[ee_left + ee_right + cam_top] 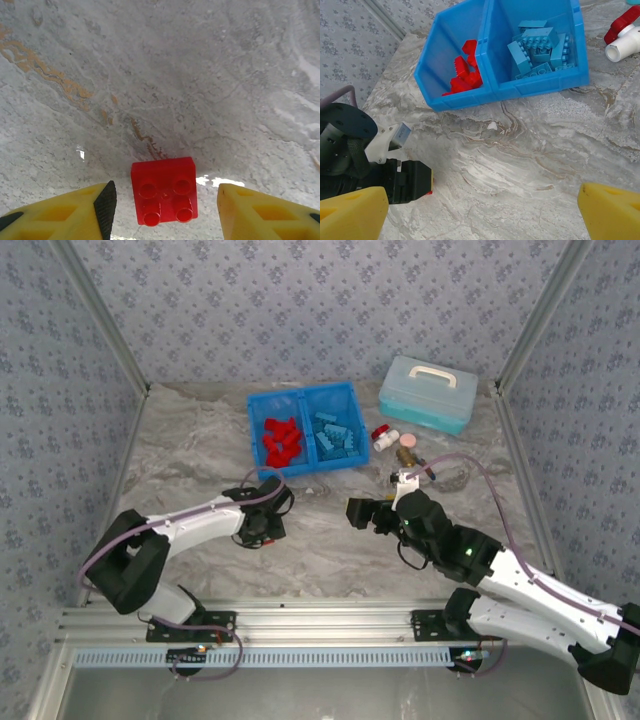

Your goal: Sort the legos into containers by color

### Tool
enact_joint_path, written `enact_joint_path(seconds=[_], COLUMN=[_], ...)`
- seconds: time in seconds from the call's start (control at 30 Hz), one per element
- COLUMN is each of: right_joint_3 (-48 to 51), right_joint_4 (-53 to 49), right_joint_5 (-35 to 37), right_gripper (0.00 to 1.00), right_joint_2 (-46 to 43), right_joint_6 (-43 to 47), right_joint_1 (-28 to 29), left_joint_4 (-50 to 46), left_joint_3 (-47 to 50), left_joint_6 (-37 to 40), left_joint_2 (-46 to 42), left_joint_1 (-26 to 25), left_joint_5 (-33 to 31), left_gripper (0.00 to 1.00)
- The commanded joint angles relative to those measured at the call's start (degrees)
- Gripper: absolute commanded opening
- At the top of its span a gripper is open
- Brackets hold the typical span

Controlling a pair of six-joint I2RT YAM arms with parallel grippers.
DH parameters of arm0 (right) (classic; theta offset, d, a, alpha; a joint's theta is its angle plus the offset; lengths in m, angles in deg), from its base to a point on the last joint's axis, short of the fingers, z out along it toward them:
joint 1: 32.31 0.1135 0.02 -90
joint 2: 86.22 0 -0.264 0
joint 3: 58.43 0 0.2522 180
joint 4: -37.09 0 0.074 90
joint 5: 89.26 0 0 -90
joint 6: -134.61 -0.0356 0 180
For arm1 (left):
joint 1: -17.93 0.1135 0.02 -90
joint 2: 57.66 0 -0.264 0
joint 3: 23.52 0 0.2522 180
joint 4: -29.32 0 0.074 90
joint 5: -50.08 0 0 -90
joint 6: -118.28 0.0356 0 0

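- Tabletop (330, 550), grey and marbled, is enclosed by patterned walls (320, 310).
- Small red studded plastic brick (164, 197) is seen lower centre in the left wrist view, flanked, untouched, by the spread left gripper (163, 210).
- Right gripper (482, 215) is spread wide, empty.

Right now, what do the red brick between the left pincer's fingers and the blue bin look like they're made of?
Red brick: likely moulded plastic, glossy, with crisp studs and soft highlights. Blue bin: probably rigid plastic, smooth, with thin even walls and slight sheen.
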Motion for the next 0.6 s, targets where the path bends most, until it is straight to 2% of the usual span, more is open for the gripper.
enact_joint_path(seconds=[0.0,0.2,0.37,0.57], right_joint_3=[0.64,1.31,0.71,0.87], right_joint_4=[-0.33,0.34,-0.38,-0.18], right_joint_5=[0.67,0.50,0.65,0.53], right_gripper=[1.00,1.00,1.00,1.00], right_joint_2=[-0.66,-0.66,-0.70,-0.70], right_joint_6=[0.43,-0.09,0.16,-0.05], right_joint_1=[-0.41,-0.47,-0.56,-0.62], left_joint_4=[-2.27,-1.17,-1.97,-4.35], left_joint_3=[0.15,0.65,0.36,-1.78], left_joint_6=[-0.63,-0.06,0.26,1.09], left_joint_2=[0.87,3.74,5.21,1.20], left_joint_1=[-0.53,-0.54,-0.98,-0.97], left_joint_5=[-1.30,-0.71,-1.09,-3.39], left_gripper=[0.57,0.51,0.42,0.36])
